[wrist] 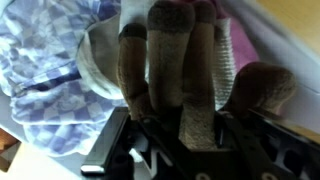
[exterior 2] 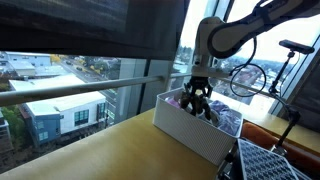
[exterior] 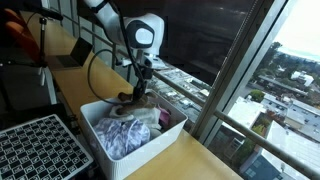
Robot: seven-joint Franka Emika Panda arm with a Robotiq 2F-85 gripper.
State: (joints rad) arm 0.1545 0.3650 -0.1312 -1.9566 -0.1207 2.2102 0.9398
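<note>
My gripper (exterior: 140,92) is down in the white bin (exterior: 98,135), clenched on a brown plush toy (wrist: 185,60). The wrist view shows the jaws pinching its near edge. I judge the grasp made. The toy hangs from my gripper over the pile, touching a checked cloth (wrist: 50,75), and it is not raised above the rim. Only letting go is left.

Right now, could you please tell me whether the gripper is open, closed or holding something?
The gripper is closed, holding a brown-and-grey plush toy at the white bin.
</note>
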